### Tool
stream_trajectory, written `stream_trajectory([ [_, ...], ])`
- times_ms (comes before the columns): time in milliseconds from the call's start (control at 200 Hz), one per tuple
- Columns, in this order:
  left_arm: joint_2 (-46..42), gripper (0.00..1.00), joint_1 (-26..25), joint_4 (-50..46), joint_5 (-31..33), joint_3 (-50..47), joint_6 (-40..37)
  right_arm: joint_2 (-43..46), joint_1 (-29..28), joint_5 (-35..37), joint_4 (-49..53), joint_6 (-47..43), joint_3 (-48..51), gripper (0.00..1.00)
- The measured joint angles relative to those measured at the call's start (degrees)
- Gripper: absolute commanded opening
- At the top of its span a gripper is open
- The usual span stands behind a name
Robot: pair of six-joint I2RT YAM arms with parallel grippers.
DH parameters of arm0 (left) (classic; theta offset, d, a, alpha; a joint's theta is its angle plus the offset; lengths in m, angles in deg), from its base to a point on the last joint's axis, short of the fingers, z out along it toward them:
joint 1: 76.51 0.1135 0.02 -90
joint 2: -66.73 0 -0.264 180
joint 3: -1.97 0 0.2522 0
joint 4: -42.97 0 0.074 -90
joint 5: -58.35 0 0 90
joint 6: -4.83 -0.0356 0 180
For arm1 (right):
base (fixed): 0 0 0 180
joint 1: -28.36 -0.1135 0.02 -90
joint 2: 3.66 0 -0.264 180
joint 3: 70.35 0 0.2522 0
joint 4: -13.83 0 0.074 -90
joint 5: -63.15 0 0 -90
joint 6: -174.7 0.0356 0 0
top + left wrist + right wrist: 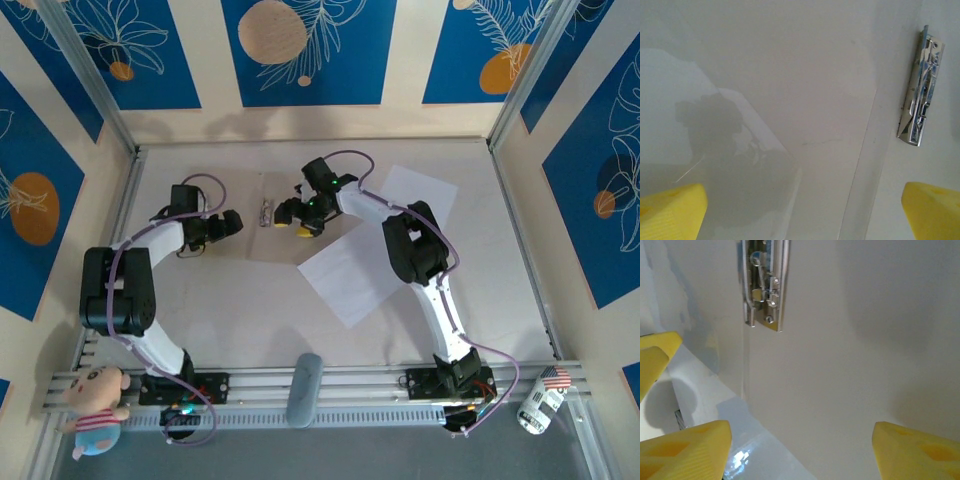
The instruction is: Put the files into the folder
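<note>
Top: pale table [500, 285], blue leaf-print walls [310, 50]. Two files [345, 280] lie right of ctr, metal clip [265, 213] btwn left gripper [232, 222] and right gripper [297, 222].
L wrist: folder [805, 75] flat on the table below, fingers [670, 212] wide apart, empty.
R wrist: fingers [915, 452] apart, nothing held.

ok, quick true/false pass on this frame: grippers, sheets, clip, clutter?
1. Both grippers are open and hold nothing. True: the left gripper and the right gripper have their fingers spread with nothing between them.
2. One white sheet is lifted off the table. False: the near sheet and the far sheet both lie flat on the table.
3. The metal clip lies between the two grippers. True.
4. The soft toy sits at the near right corner. False: the soft toy is at the near left corner, and a can is at the near right.
</note>
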Motion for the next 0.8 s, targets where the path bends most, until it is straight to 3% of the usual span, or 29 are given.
stream_trajectory([
  [795, -5.1, 1.00, -1.3, 5.8, -7.2, -11.0, 7.4, 1.4, 2.1, 1.0, 0.0, -3.0, 4.6, 0.75],
])
